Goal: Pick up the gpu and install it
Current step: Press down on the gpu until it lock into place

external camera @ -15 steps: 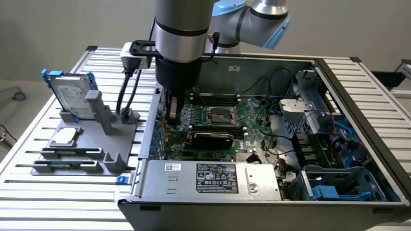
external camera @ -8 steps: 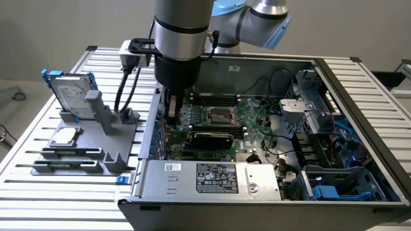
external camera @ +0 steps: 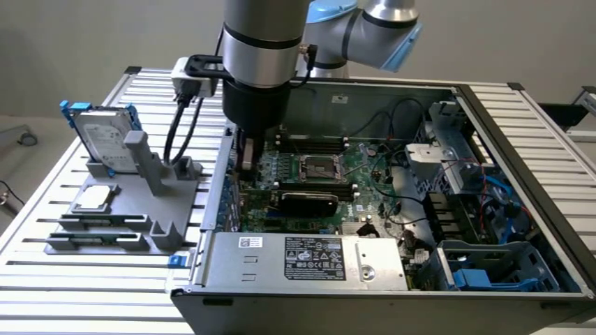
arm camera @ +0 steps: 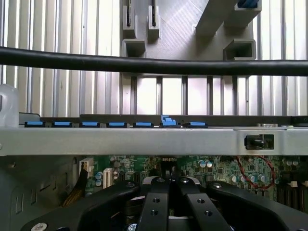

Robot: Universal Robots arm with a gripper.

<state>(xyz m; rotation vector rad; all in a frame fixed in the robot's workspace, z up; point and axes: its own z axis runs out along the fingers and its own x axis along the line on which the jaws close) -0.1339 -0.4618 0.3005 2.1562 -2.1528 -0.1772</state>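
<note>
The arm stands vertical over the open computer case (external camera: 521,209), wrist lowered inside near the rear wall. The gripper (arm camera: 169,180) has its fingers drawn narrow above the motherboard (external camera: 317,174). The gpu (external camera: 308,202) sits seated on the motherboard. The power supply (external camera: 308,262) carries a label, text unreadable.
</note>
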